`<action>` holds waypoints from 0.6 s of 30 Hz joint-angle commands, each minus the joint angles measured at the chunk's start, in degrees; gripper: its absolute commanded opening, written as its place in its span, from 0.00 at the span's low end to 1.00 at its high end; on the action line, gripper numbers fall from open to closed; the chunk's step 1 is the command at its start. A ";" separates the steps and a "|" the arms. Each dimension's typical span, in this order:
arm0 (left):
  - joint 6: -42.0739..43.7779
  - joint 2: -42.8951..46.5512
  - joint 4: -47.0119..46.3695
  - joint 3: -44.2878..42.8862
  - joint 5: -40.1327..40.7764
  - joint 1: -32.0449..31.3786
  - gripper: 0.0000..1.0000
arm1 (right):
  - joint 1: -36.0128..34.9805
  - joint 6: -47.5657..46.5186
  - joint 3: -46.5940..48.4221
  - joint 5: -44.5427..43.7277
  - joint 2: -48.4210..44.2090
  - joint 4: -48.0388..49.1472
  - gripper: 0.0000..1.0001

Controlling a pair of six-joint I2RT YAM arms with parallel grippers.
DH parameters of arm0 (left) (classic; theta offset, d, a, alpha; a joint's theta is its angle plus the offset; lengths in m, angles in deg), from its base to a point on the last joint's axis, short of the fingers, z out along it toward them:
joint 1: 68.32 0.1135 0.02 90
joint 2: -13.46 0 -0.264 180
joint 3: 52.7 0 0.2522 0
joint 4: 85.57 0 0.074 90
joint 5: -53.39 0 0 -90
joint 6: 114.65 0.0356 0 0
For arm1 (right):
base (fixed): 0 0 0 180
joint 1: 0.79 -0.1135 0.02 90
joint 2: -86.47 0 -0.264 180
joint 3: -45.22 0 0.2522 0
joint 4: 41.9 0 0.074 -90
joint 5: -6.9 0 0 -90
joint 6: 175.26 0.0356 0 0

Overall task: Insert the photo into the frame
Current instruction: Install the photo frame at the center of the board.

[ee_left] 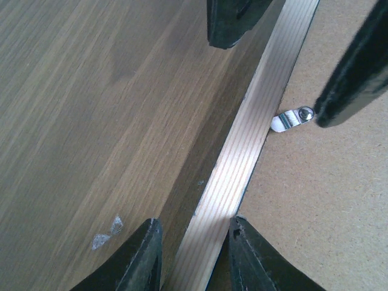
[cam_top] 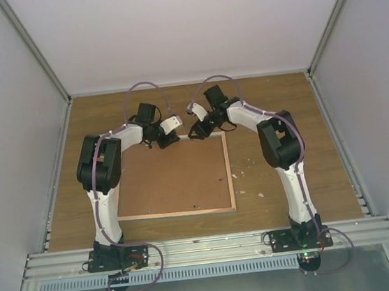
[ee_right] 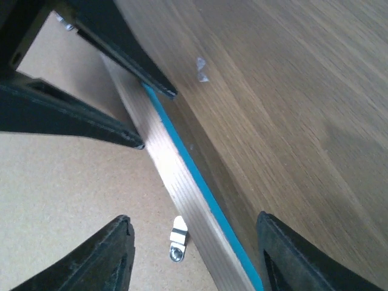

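**Frame face down on table**

The large thin teal-fronted frame (cam_top: 172,179) lies brown board up on the wooden table (cam_top: 274,101). The left gripper (ee_left: 194,221) straddles its light wood far rail. The right gripper (ee_right: 194,227) straddles that rail, jaws apart, near a small metal clip (ee_right: 177,238).

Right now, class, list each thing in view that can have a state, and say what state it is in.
frame: face down on the table, brown back up.
clip: flat on the frame's back, by the rail.
left gripper: part open, astride the frame's far rail.
right gripper: open, astride the same rail.
photo: not in view.
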 commanded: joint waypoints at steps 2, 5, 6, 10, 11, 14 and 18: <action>0.55 -1.77 4.33 0.04 3.30 0.02 0.33 | 0.06 1.61 2.26 -3.68 3.38 -1.23 0.54; 0.55 -1.89 4.34 -0.21 3.33 0.03 0.33 | -0.57 0.21 1.68 -6.00 4.72 -1.51 0.53; 0.55 -1.91 4.33 -0.25 3.44 0.00 0.33 | -0.78 -0.31 0.99 -6.66 5.14 -1.49 0.53; 0.55 -2.14 4.39 -0.50 3.50 0.01 0.33 | -2.05 -2.86 -0.81 -10.83 6.57 -1.89 0.52; 0.56 -2.14 4.48 -0.51 3.53 -0.02 0.33 | -2.27 -3.60 -1.29 -11.50 6.58 -1.89 0.52; 0.72 -2.39 4.39 -0.58 3.65 -0.11 0.33 | -2.69 -5.40 -1.73 -10.37 6.68 -2.68 0.52; 0.72 -2.53 4.52 -0.69 3.79 -0.06 0.33 | -2.81 -6.23 0.89 -8.01 8.51 -5.78 0.52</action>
